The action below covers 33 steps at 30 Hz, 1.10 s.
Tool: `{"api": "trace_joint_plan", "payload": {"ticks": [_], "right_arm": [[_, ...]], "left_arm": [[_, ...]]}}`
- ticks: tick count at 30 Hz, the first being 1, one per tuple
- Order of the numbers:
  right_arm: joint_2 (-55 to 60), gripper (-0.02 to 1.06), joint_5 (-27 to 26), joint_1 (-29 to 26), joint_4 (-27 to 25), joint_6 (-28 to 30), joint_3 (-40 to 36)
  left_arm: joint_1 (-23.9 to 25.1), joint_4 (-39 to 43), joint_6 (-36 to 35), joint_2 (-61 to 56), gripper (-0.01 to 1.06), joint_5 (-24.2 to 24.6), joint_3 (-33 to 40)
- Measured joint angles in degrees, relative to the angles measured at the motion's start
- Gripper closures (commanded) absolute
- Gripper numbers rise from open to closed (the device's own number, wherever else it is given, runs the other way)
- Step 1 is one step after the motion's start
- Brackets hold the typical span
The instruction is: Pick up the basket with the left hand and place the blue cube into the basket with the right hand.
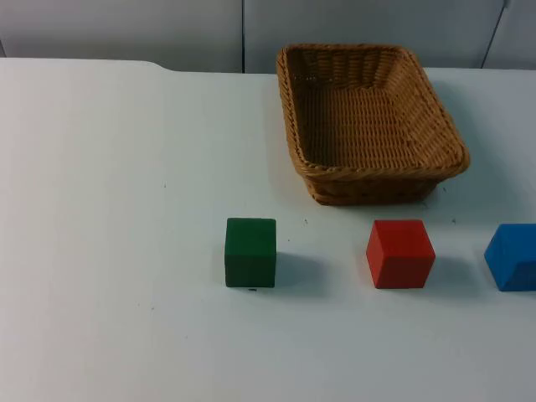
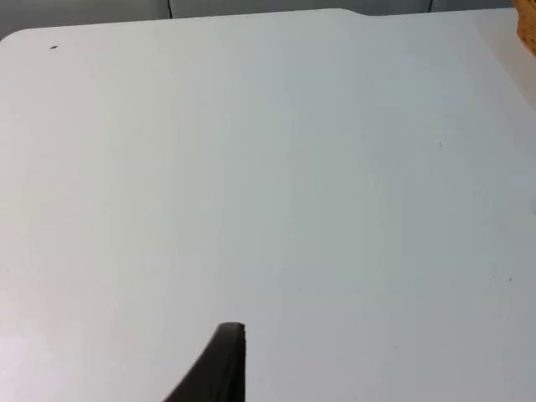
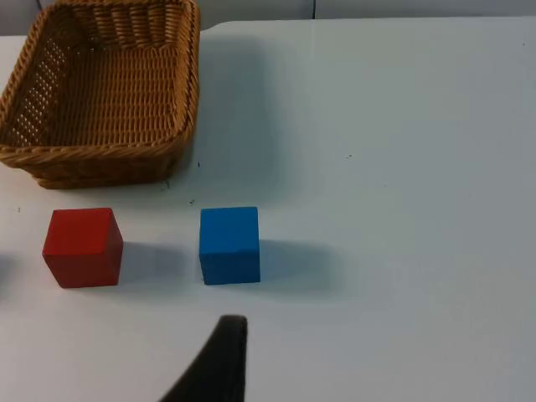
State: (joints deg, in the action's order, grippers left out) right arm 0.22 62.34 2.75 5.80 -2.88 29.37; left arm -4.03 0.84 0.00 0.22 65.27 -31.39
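An empty brown wicker basket [image 1: 381, 170] stands at the back of the white table, right of centre. The blue cube [image 1: 512, 256] lies on the table, in front of the basket and to its right. My right gripper [image 3: 224, 360] hovers a short way back from the blue cube [image 3: 229, 244], which lies straight ahead of it, with the basket [image 3: 92, 155] further on. My left gripper [image 2: 226, 368] hangs over bare table, apart from the basket, of which a sliver of rim [image 2: 528, 29] is in sight.
A red cube [image 1: 400, 253] sits just left of the blue one, in front of the basket. A green cube [image 1: 250, 251] lies further left, near the table's middle. The grey partition wall [image 1: 167, 29] closes the table's far side.
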Motion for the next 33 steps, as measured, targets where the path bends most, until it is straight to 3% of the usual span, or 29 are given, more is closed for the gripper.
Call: {"api": "trace_joint_plan", "payload": {"ticks": [8, 18, 33], "right_arm": [[0.0, 0.0, 0.0, 0.0, 0.0, 0.0, 0.0], [0.0, 0.0, 0.0, 0.0, 0.0, 0.0, 0.0], [4.4, 0.0, -0.34, 0.0, -1.25, 0.0, 3.99]], "left_arm": [[0.0, -1.53, 0.0, 0.0, 0.0, -1.14, 0.0], [0.0, -2.21, 0.0, 0.0, 0.0, -6.06, 0.0], [0.0, -5.53, 0.0, 1.2, 0.0, -6.37, 0.0]]}}
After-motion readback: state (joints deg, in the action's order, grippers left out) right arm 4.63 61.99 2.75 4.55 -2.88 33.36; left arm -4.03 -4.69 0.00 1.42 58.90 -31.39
